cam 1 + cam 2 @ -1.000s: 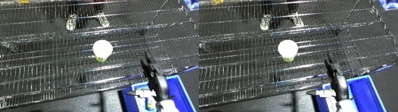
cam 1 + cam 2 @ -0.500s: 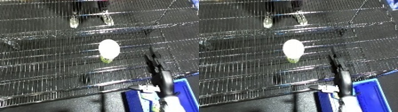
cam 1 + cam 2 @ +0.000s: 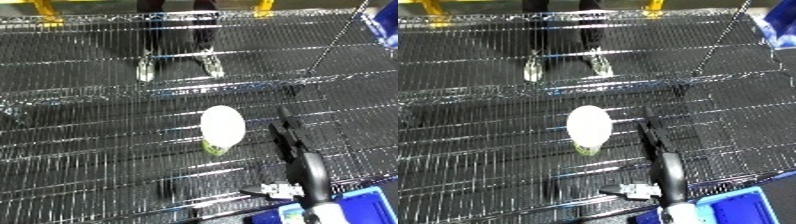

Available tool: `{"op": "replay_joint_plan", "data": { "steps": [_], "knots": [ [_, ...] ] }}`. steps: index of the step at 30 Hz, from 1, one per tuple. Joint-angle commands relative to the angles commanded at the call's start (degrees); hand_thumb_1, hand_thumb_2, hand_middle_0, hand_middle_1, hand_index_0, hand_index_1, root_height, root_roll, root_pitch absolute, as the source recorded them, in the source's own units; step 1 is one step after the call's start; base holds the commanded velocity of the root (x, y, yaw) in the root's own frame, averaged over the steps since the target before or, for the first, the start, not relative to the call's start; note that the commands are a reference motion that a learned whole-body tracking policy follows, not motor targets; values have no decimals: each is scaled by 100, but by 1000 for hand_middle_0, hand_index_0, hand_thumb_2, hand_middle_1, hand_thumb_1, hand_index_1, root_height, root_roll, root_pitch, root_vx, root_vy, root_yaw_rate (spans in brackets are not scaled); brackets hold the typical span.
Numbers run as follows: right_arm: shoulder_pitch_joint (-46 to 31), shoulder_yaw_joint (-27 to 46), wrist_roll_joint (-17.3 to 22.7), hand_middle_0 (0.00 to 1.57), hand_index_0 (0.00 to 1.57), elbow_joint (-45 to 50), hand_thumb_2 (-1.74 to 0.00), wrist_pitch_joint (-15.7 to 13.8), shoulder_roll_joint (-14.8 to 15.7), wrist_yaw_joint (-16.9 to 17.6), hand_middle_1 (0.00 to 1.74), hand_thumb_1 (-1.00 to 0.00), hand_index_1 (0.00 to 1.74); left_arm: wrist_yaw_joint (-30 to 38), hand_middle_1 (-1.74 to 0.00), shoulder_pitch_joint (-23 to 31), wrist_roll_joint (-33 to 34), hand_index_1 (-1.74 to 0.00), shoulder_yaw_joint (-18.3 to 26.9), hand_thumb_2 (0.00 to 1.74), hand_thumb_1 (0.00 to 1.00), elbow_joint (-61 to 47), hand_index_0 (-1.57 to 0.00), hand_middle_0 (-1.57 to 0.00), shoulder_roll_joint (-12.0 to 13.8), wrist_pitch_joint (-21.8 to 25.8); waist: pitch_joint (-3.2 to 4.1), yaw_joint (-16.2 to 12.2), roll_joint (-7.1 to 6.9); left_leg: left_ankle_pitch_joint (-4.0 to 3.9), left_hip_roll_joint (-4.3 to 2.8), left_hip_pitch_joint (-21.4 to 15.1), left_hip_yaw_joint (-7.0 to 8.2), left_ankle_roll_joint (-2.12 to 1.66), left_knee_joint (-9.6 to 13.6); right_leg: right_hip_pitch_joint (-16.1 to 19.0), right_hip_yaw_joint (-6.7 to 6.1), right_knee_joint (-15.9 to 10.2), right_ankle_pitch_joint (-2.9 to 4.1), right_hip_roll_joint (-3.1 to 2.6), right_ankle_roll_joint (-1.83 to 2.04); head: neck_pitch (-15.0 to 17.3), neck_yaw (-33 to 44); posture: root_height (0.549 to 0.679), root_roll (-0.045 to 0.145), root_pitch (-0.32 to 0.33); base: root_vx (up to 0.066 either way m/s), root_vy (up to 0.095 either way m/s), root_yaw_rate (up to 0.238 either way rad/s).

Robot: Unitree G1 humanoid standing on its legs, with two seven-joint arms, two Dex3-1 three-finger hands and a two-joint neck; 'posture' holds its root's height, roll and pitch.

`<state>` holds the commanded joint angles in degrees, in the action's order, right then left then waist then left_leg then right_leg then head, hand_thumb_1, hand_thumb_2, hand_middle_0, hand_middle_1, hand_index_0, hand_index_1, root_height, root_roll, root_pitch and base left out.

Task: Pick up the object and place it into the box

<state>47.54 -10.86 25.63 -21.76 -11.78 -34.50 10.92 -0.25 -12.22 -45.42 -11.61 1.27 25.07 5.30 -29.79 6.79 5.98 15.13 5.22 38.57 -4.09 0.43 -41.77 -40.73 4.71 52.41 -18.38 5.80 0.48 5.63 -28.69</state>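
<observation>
So nothing is picked up yet: the white object (image 3: 222, 126) lies on the wire shelf (image 3: 80, 150), just left of the right hand (image 3: 286, 136), whose fingers look straight and empty (hard to judge edge-on). The blue bin (image 3: 740, 210) waits below.

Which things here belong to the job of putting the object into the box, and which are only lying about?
Belong to the job:
- white light bulb, lying on the wire shelf
- blue bin, at the lower right edge
- right hand, reaching just right of the bulb, not touching it

Only lying about:
- yellow frame on the floor below the shelf
</observation>
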Motion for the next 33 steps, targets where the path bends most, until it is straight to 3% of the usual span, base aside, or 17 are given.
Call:
{"op": "replay_joint_plan", "data": {
  "steps": [4,11,25,33],
  "knots": [
    [343,-114,27,0,0,-212,0,15,-72,56,0,0,0,11,-1740,28,-55,-1740,-96,1740,1000,-66,-1570,-1570,34,16,0,73,65,46,44,184,1,39,-130,-197,21,139,-37,14,-13,-200,-228,616,43,202,16,29,22],
    [908,-379,96,0,0,-697,0,20,-226,80,0,0,0,6,-1740,63,-196,-1740,-216,1740,1000,-217,-1570,-1570,115,147,0,206,212,58,112,491,5,112,-234,-551,8,279,-49,30,-16,-507,-484,612,40,236,-3,50,12],
    [1651,-708,131,0,0,-1481,0,-38,-361,79,0,0,0,54,-1740,44,-328,-1740,-261,1740,1000,-623,-1570,-1570,185,267,0,410,450,93,259,1039,22,216,-511,-1123,30,594,-95,104,-13,-980,-743,602,37,285,-5,40,29],
    [1954,-775,193,628,628,-1615,-696,-64,-362,110,696,-400,696,85,-1740,59,-369,-1740,-302,1740,1000,-808,-1570,-1570,126,227,0,468,539,169,355,1318,26,265,-747,-1380,-5,775,-142,133,-12,-857,-779,595,37,305,4,31,31]
  ]
}}
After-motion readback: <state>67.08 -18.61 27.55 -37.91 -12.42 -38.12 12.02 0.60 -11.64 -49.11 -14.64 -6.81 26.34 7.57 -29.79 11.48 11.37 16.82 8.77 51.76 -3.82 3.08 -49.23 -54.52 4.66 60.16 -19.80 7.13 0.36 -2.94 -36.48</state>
